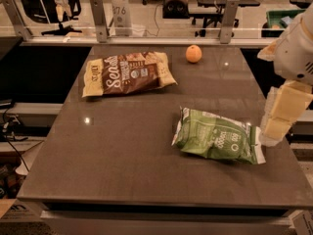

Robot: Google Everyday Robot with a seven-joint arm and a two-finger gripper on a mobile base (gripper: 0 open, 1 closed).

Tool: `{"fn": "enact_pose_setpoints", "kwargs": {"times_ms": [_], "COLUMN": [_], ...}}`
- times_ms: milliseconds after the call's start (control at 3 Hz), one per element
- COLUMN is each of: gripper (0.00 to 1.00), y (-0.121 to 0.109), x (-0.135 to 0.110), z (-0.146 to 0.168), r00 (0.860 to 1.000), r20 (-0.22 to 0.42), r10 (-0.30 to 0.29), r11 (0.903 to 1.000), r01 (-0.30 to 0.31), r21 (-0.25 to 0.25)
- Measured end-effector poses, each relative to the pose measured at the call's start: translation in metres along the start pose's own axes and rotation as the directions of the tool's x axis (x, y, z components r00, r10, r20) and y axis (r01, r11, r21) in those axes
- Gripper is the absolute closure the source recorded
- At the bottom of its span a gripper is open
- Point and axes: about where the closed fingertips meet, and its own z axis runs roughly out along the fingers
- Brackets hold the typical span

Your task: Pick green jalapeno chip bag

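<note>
The green jalapeno chip bag [217, 137] lies flat on the dark table [127, 151], right of centre, its long side running left to right. It is green with white print and a white sealed end at the right. My gripper [274, 129] is cream-coloured and hangs at the table's right edge. It sits just right of the bag's right end, with its tip close to that end. It holds nothing that I can see.
A brown-and-cream snack bag [128, 74] lies at the back left of the table. An orange [193, 54] sits at the back centre. A glass rail with metal posts [229, 13] runs along the far edge. The arm's white body [296, 48] stands at the right.
</note>
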Motion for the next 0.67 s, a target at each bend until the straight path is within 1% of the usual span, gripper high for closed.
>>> {"fn": "enact_pose_setpoints", "kwargs": {"times_ms": [333,667], "gripper": [0.00,0.00], "y": [0.004,0.006], "x": [-0.011,-0.015], "z": [0.026,0.054], "r00": [1.000,0.999], "r20": [0.010,0.026], "r10": [-0.015,-0.021], "r11": [0.9992,0.9975], "r01": [0.016,0.022], "r21": [-0.037,-0.067]}}
